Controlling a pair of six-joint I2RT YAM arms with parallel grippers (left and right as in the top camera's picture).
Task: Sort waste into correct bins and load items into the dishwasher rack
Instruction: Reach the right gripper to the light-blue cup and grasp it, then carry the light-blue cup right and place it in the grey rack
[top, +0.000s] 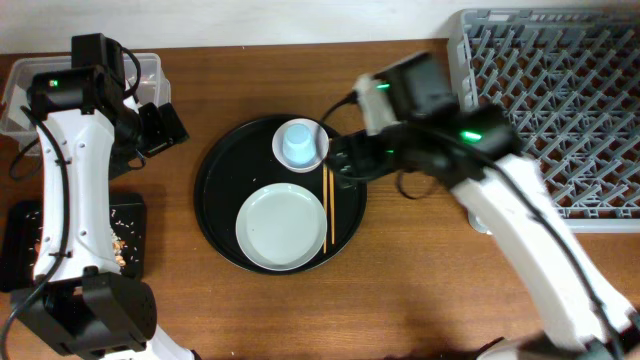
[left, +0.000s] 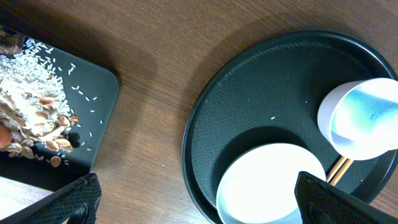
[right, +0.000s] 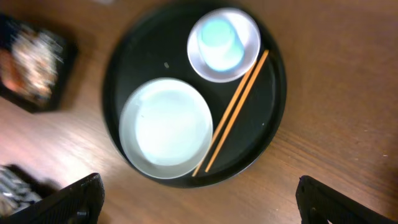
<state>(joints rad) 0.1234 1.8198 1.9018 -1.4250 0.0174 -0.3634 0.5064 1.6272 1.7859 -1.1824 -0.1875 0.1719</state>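
Note:
The round white plate (top: 280, 228) lies bare in a large round black tray (top: 215, 190). The light-blue cup (top: 298, 140) stands in the small bowl (top: 318, 155) at the tray's far side. The chopsticks (top: 328, 205) lie right of the plate. Beige food scraps (left: 31, 109) lie in the flat black tray (top: 130, 215) at left. My left gripper (top: 160, 127) is open and empty over the table between the two trays (left: 196, 202). My right gripper (top: 345, 160) is open and empty, above the round tray's right edge (right: 199, 199). The tissue, wrapper and carrot are not discernible.
The clear box (top: 150, 70) stands at the back left, partly behind my left arm. The grey dishwasher rack (top: 560, 110) fills the back right. In the right wrist view the plate (right: 166, 127), cup (right: 219, 37) and chopsticks (right: 233, 115) show from above.

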